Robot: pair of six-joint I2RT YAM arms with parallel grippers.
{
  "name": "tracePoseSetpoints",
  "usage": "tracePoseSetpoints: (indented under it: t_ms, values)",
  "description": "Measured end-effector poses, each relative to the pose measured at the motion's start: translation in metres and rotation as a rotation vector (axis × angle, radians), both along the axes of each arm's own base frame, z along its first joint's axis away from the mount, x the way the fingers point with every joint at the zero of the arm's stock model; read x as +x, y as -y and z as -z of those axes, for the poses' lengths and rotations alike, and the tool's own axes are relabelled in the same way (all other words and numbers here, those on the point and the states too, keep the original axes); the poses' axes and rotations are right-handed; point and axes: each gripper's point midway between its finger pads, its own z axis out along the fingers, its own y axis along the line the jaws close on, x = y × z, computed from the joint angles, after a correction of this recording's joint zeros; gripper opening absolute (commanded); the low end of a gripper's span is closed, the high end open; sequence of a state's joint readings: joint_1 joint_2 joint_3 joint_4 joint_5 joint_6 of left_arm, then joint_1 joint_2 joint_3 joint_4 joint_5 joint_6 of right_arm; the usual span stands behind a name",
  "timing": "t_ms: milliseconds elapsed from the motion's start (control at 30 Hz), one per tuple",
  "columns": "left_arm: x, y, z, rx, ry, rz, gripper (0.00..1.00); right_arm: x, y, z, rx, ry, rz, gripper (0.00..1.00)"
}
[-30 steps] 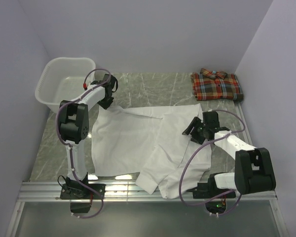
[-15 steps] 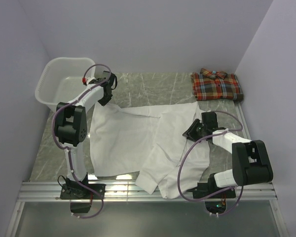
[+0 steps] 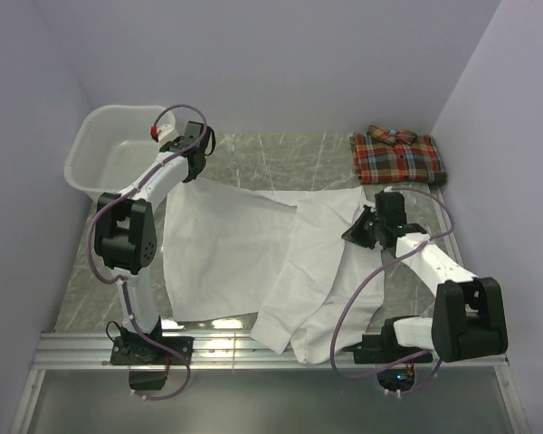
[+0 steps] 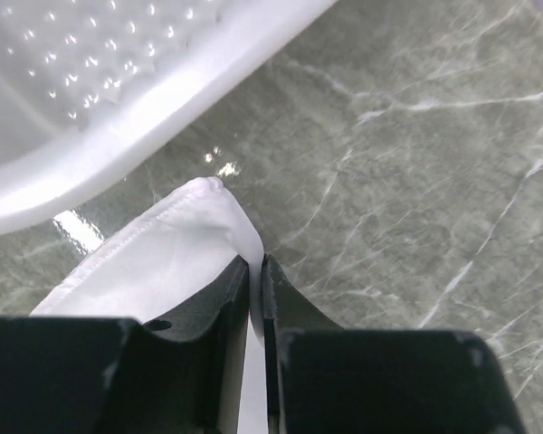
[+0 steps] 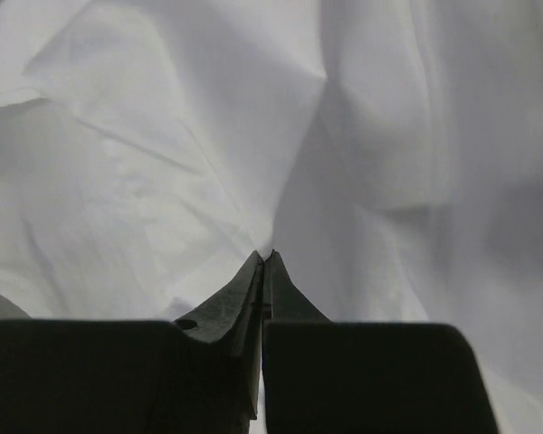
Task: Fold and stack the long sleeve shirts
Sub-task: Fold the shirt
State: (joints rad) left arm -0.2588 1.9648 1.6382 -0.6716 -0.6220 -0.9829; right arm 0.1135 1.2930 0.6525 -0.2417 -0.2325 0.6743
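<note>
The right hand [image 5: 267, 258] has just clamped. Its jaws stood wide a second ago and now meet on a fold of the white shirt [image 3: 226, 253], with creases radiating from the tips. The left hand [image 4: 256, 262] stays pinched on a hemmed corner of the same shirt and has carried it toward 11 o'clock, so the far edge now runs straighter. We judge both grips set for spreading the shirt, which lies unfolded mid-counter. The plaid shirt [image 3: 396, 155] sits folded at 1 o'clock, well apart.

Edges and room:
- The laundry basket [image 3: 77, 172] lies just beside the left hand at 10 o'clock, leaving little room.
- Bare counter [image 3: 281, 154] opens at 12 o'clock.
- At 6 o'clock the white shirt's hem reaches the near edge.
</note>
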Motion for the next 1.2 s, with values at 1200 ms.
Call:
tracePoseSetpoints:
  t_ms: [1200]
  values:
    - [-0.097,-0.01,-0.013,-0.054,0.063,-0.074,0.23,-0.014,0.019,-0.055,-0.014,0.105,0.036,0.0]
